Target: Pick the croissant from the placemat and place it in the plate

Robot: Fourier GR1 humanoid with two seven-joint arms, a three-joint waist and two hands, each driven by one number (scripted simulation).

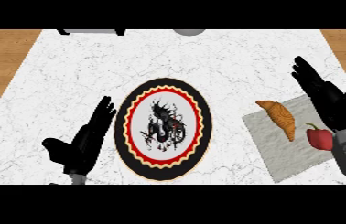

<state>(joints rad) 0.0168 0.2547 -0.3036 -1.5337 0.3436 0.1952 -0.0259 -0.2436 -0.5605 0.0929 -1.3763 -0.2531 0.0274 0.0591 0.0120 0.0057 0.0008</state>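
Observation:
A golden-brown croissant (279, 118) lies on the grey placemat (280, 147) at the right of the counter. A round plate (163, 128) with a black rim, a red and cream band and a dark dragon figure sits at the middle. My right hand (319, 93) is open, fingers straight, just right of and beyond the croissant, not touching it. My left hand (84, 141) rests open at the lower left, beside the plate's left rim.
A red bell pepper (320, 138) sits on the placemat close to the croissant and my right wrist. The white marble counter (88, 67) has wooden strips at both far corners. A grey object (190, 31) and a dark-edged item (91, 31) lie at the far edge.

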